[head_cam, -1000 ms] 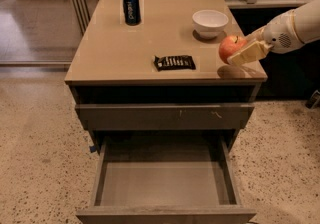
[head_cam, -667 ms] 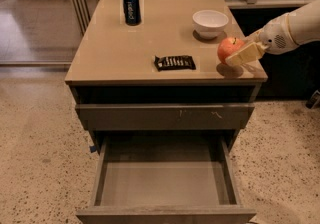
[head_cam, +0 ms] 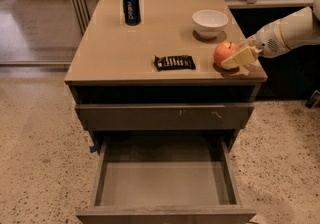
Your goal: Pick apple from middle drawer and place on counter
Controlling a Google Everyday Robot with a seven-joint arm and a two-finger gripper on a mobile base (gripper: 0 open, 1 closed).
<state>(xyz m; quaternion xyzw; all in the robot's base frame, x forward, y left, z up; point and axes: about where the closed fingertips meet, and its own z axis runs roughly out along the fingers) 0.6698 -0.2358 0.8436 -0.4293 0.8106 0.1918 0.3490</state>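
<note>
- The pincer (head_cam: 236,59) has come down with the apple (head_cam: 224,52): 1 second ago the fruit was held a little higher, and now it sits on the worktop (head_cam: 125,53) with its shadow tight underneath
- The pincer stays closed on the apple, at the worktop's front corner nearest the arm
- The middle drawer (head_cam: 162,183), below and well apart from the pincer, stands open and bare
- The white bowl (head_cam: 210,20) is near, just beyond the pincer
- Judgement: placing is nearly done, with only release and a clean withdrawal left; the edge is close, so a nudge could roll the fruit off
</note>
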